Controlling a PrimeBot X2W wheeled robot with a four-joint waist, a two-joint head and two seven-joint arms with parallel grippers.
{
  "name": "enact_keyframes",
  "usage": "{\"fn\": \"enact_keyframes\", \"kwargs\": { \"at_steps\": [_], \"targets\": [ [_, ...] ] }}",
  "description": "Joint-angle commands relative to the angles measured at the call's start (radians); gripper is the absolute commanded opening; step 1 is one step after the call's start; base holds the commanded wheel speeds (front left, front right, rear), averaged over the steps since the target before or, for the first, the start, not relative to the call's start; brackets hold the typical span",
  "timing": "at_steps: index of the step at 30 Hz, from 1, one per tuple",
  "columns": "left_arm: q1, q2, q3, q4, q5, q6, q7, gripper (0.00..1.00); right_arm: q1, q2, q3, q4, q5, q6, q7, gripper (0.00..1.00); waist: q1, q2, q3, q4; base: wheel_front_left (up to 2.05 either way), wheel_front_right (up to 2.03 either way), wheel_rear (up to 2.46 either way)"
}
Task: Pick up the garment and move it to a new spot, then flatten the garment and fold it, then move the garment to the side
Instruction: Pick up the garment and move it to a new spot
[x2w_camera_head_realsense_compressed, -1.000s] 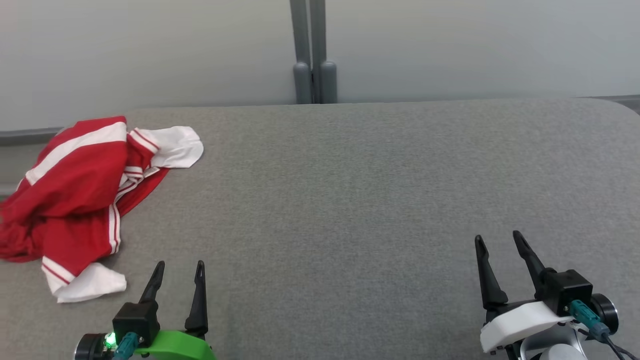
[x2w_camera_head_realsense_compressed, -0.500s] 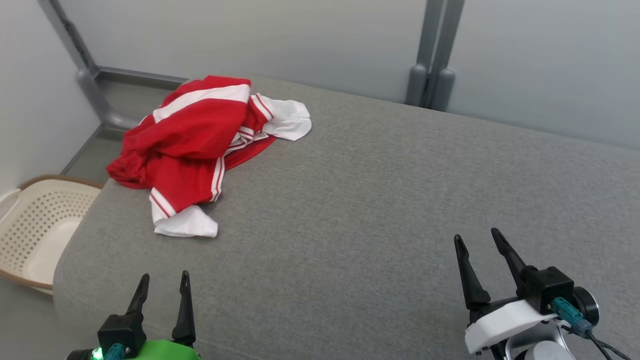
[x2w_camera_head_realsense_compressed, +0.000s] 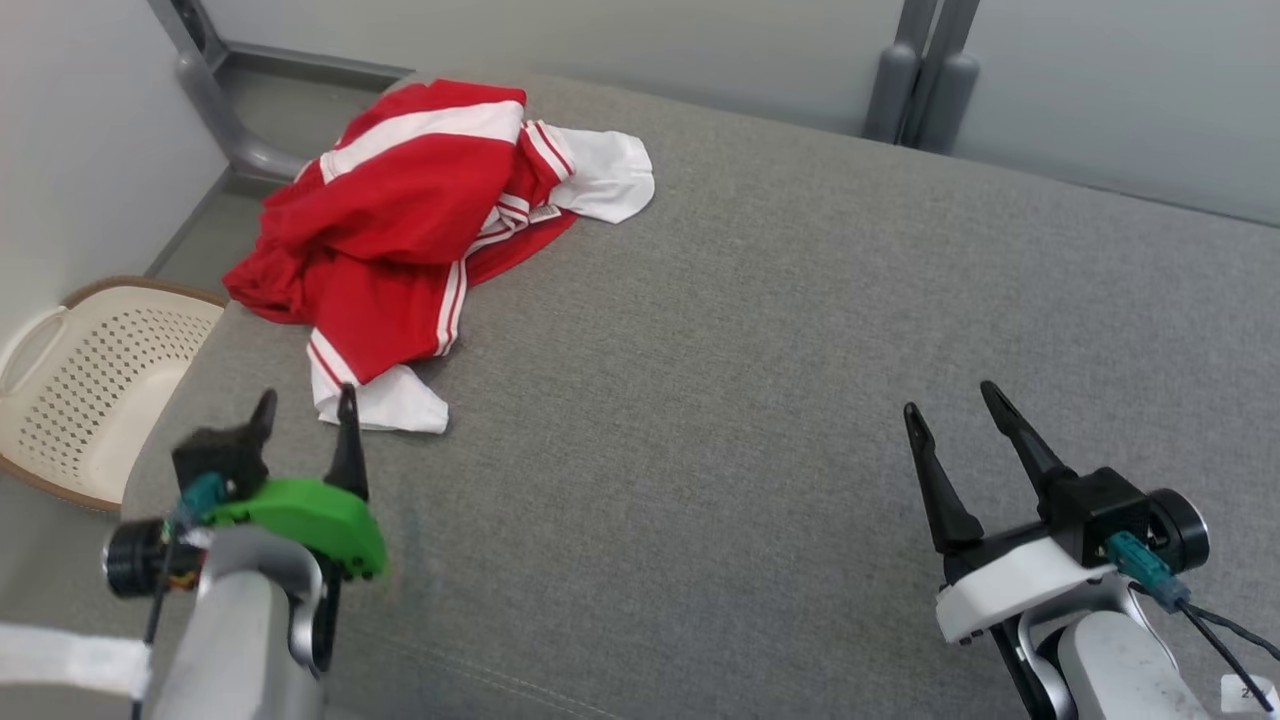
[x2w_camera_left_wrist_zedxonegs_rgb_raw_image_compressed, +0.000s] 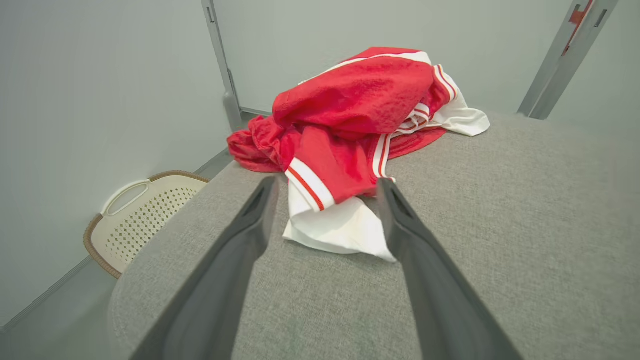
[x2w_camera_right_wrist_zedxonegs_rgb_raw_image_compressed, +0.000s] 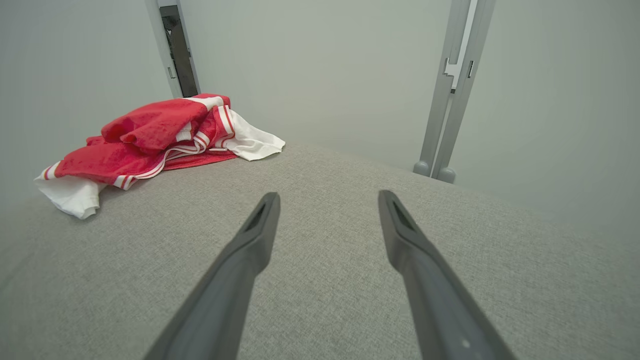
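Head view, one red garment (x2w_camera_head_realsense_compressed: 400, 230), one basket (x2w_camera_head_realsense_compressed: 100, 380), left gripper (x2w_camera_head_realsense_compressed: 306, 400), right gripper (x2w_camera_head_realsense_compressed: 948, 397), jaws apparently wide.

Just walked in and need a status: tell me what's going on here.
A two-armed robot faces a crumpled red-and-white garment lying at the far left corner of a grey padded surface. Its left end effector hovers open by the garment's near white edge; the right end effector is open over bare surface. Nothing is gripped yet.
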Motion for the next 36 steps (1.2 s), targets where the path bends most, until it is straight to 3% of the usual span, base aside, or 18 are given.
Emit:
{"fn": "enact_keyframes", "kwargs": {
  "at_steps": [1, 8, 16, 17, 18, 28, 32, 36],
  "targets": [
    [-0.106, 0.033, 0.016, 0.059, -0.007, 0.005, 0.051, 1.00, -0.038, -0.013, 0.015, -0.005, 0.006, -0.001, -0.003, 1.00, 0.0000, 0.0000, 0.205, -0.163, 0.00, 0.00, 0.00],
    [-0.304, 0.105, 0.042, 0.227, -0.049, -0.016, 0.193, 1.00, -0.093, -0.018, 0.047, 0.003, 0.017, -0.001, -0.003, 1.00, 0.0000, 0.0000, 0.297, -0.247, 0.00, 0.00, 0.00],
    [-0.371, 0.147, 0.093, 0.437, -0.109, 0.023, 0.348, 1.00, -0.104, -0.020, 0.065, 0.013, 0.040, -0.001, -0.003, 1.00, 0.0000, 0.0000, 0.284, -0.293, 0.00, 0.00, 0.00],
    [-0.366, 0.149, 0.092, 0.460, -0.110, 0.021, 0.355, 0.29, -0.101, -0.018, 0.061, 0.012, 0.041, -0.001, -0.003, 1.00, 0.0000, 0.0000, 0.275, -0.295, 0.00, 0.00, 0.00],
    [-0.362, 0.145, 0.091, 0.474, -0.114, 0.017, 0.351, 0.00, -0.098, -0.017, 0.057, 0.011, 0.043, -0.001, -0.003, 1.00, 0.0000, 0.0000, 0.268, -0.294, 0.00, 0.00, 0.00],
    [-0.318, 0.155, 0.066, 0.409, -0.113, -0.037, 0.229, 0.00, -0.003, 0.018, 0.025, 0.034, 0.056, -0.001, -0.003, 1.00, 0.0000, 0.0000, 0.098, -0.226, 0.00, 0.00, 0.00],
    [-0.288, 0.149, 0.023, 0.284, -0.096, -0.056, 0.222, 0.00, 0.042, 0.040, 0.029, 0.043, 0.063, -0.001, -0.003, 1.00, 0.0000, 0.0000, 0.015, -0.199, 0.00, 0.00, 0.00],
    [-0.241, 0.137, -0.026, 0.074, -0.106, -0.069, 0.273, 0.00, 0.075, 0.055, 0.043, 0.047, 0.069, -0.001, -0.003, 1.00, 0.0000, 0.0000, -0.050, -0.197, 0.00, 0.00, 0.00]
  ]
}}
